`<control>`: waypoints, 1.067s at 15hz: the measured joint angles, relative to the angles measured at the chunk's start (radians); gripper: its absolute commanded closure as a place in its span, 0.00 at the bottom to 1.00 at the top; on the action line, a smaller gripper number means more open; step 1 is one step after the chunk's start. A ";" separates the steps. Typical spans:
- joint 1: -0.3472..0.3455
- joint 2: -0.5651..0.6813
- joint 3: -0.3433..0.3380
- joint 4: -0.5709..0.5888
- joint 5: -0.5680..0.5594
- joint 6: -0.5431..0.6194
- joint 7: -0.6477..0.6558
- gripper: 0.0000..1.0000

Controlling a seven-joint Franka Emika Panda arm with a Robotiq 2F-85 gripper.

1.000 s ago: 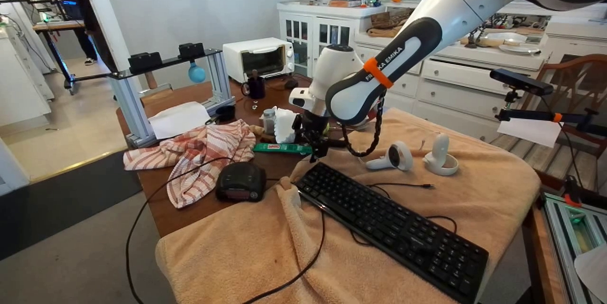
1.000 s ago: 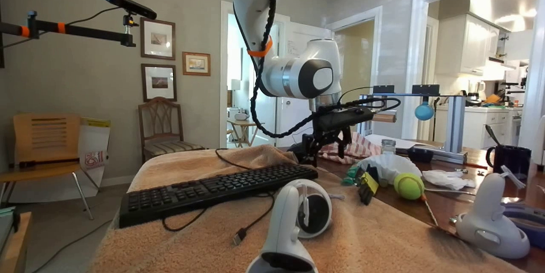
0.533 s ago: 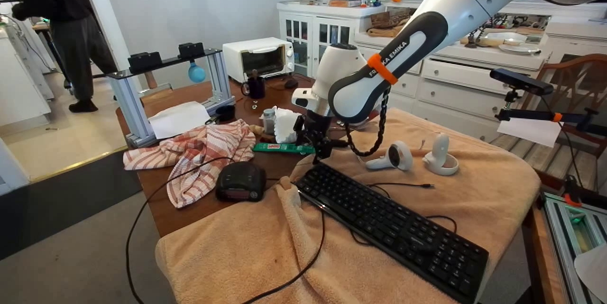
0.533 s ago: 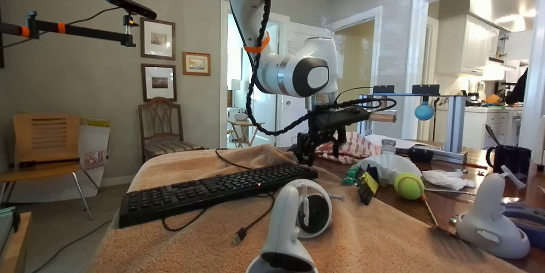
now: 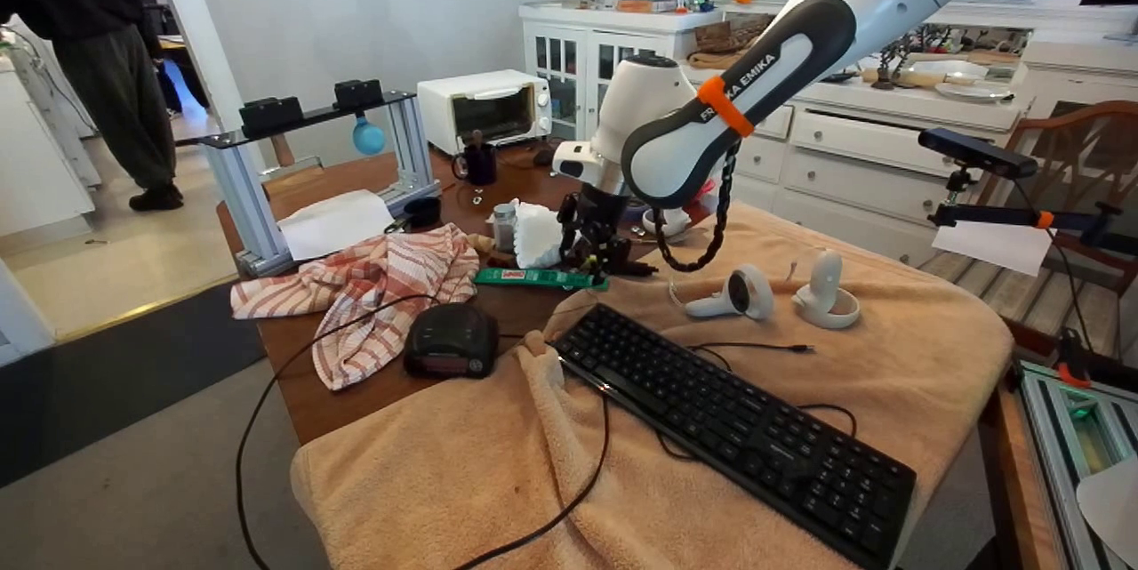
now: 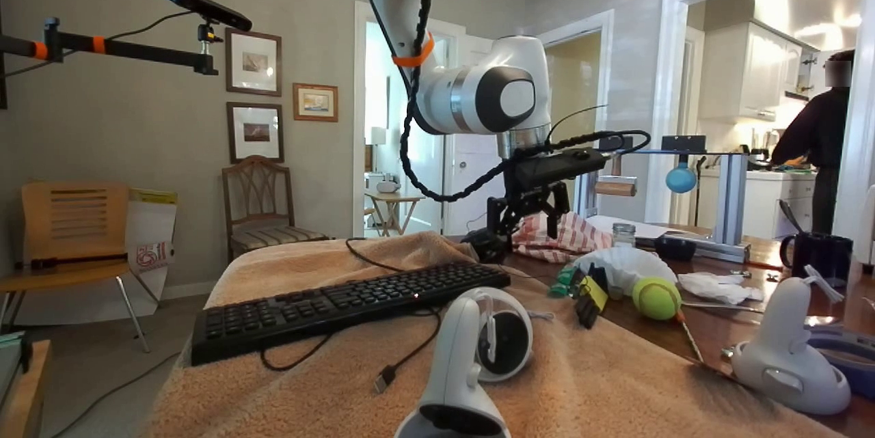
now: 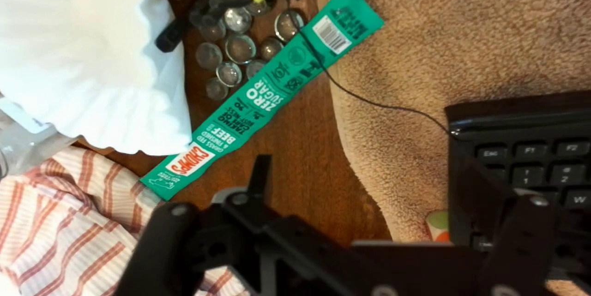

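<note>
The gripper [image 7: 360, 162] hangs over the wooden table [image 7: 314, 166], its fingers [image 7: 261, 175] spread wide apart. Near it is a long, narrow green snack packet [image 7: 258, 98], printed in white and dark lettering (ZERO SUGAR reads clearly), with a barcode at one end and a red-and-white CHOMPS label towards the other. It lies slantwise on the wood, the barcode end overlapping the tan towel [image 7: 415, 42], the other reaching the striped cloth [image 7: 60, 226]. A black cord [image 7: 390, 107] crosses it, and glass beads [image 7: 240, 48] sit alongside.
</note>
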 measured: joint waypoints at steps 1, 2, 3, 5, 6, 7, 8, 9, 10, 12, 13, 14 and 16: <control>0.004 -0.011 -0.002 -0.013 0.000 -0.010 0.000 0.00; 0.008 -0.022 -0.002 -0.026 0.000 -0.021 0.000 0.00; 0.012 -0.030 -0.002 -0.038 0.000 -0.028 0.000 0.00; 0.022 -0.040 -0.002 -0.060 0.000 -0.035 0.000 0.00; 0.026 -0.041 -0.002 -0.067 0.000 -0.035 0.000 0.03; 0.031 -0.041 -0.002 -0.072 0.000 -0.035 0.000 0.03; 0.036 -0.040 -0.002 -0.076 0.001 -0.035 0.000 0.05; 0.039 -0.039 -0.001 -0.076 0.001 -0.035 0.000 0.08; 0.042 -0.038 -0.001 -0.075 0.003 -0.035 0.000 0.13; 0.045 -0.034 0.000 -0.071 0.006 -0.035 0.000 0.34; 0.047 -0.033 0.001 -0.070 0.009 -0.035 0.000 0.29; 0.047 -0.030 0.003 -0.068 0.014 -0.035 0.000 0.32; 0.047 -0.020 0.008 -0.062 0.028 -0.035 0.000 0.50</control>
